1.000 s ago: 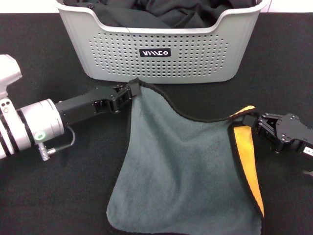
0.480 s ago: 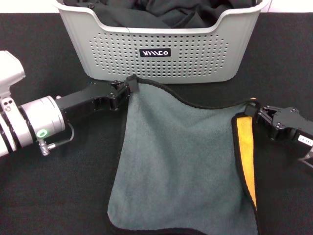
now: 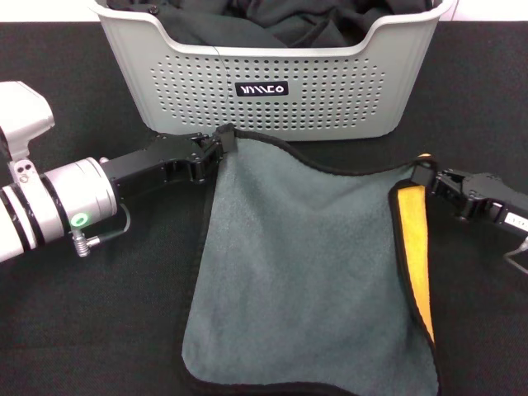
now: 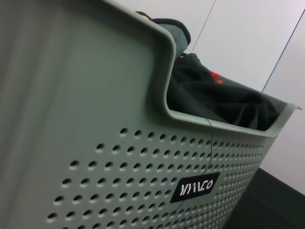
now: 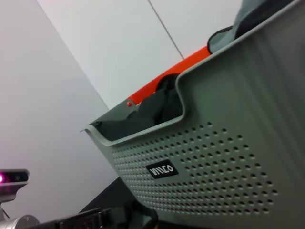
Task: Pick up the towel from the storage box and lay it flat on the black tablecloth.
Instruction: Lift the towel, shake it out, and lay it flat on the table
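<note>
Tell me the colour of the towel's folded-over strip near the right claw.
Yellow-orange, on the towel, beside the right claw; clearest in the head view.

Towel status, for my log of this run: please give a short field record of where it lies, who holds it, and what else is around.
towel: spread grey-green face up on the black tablecloth, right edge folded over showing orange
left gripper: shut on the towel's far left corner
right gripper: shut on the far right corner
storage box: behind the towel, holding dark cloths
task stage: towel out of the box, not yet released
</note>
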### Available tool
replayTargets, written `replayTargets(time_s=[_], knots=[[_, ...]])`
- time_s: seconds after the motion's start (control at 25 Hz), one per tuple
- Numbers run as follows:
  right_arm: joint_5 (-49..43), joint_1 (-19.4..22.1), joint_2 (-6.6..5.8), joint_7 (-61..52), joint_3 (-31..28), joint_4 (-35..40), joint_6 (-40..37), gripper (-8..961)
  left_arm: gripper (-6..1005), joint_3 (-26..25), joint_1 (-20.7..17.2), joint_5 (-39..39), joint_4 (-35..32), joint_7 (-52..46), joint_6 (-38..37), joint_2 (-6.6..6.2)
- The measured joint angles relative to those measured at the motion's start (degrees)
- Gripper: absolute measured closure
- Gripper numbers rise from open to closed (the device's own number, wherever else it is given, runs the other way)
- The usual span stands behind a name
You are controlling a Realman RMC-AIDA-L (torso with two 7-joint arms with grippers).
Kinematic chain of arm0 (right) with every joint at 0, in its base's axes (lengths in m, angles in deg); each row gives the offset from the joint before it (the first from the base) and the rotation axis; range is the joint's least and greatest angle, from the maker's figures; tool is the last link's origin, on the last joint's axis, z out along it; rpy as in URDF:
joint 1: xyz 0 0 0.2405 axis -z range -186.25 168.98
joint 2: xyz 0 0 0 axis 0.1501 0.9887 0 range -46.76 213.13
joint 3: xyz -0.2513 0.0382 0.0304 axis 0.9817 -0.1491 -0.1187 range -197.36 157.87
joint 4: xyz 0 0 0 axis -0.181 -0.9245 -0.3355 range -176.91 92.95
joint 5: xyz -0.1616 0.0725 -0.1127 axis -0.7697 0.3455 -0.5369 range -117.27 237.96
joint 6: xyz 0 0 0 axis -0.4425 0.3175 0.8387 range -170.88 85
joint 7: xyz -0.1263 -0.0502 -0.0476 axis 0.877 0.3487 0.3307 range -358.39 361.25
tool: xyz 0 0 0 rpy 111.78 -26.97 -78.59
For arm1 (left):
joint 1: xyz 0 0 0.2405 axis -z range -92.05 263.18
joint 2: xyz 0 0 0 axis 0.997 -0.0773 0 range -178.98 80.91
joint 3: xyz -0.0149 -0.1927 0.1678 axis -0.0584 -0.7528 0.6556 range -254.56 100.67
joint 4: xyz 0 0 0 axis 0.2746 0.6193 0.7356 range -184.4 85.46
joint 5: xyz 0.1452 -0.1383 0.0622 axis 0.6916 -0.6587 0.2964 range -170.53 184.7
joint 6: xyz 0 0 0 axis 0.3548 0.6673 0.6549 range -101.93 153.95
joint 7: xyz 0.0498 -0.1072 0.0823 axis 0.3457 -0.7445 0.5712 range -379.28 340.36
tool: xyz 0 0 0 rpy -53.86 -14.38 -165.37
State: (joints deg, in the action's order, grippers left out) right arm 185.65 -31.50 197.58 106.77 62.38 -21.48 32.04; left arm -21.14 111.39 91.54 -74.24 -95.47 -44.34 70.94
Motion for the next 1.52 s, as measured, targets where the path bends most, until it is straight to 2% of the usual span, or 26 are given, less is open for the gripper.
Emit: replayTargets(time_s=[0.16, 0.44, 0.76, 0.96, 1.16, 1.28, 1.52], knots=[[-0.4, -0.8, -1.33, -3.4, 0.0, 0.1, -0.1, 944, 978, 0.0, 0.1, 0.0, 0.0, 0.3, 0.0, 0.0], [-5.4, -6.8, -4.35, -14.5, 0.0, -0.2, -1.6, 944, 980, 0.0, 0.2, 0.0, 0.8, 1.3, -0.1, 0.06], [-13.1, -12.1, -6.33, -28.0, 0.0, 0.3, -2.4, 944, 979, 0.4, 0.3, -2.5, 2.8, 4.4, -0.6, 0.25], [-20.5, -13.6, -6.78, -35.4, 0.0, 2.5, -4.2, 944, 978, 0.4, 0.2, -2.7, 2.8, 5.1, -0.6, 0.26], [-26.3, -12.5, -6.62, -39.9, -0.1, 7.8, -6.5, 943, 977, 0.4, 0.2, -2.7, 2.8, 5.8, -0.6, 0.21], [-28.8, -12.2, -7.04, -42.4, -0.6, 9.7, -6.7, 943, 977, 0.3, 0.3, -2.8, 2.8, 5.8, -0.6, 0.19], [-38.9, -12.2, -7.11, -47.7, -6.0, 13.9, -6.3, 943, 976, 0.1, 0.4, -2.8, 2.8, 5.9, -0.6, 0.1]])
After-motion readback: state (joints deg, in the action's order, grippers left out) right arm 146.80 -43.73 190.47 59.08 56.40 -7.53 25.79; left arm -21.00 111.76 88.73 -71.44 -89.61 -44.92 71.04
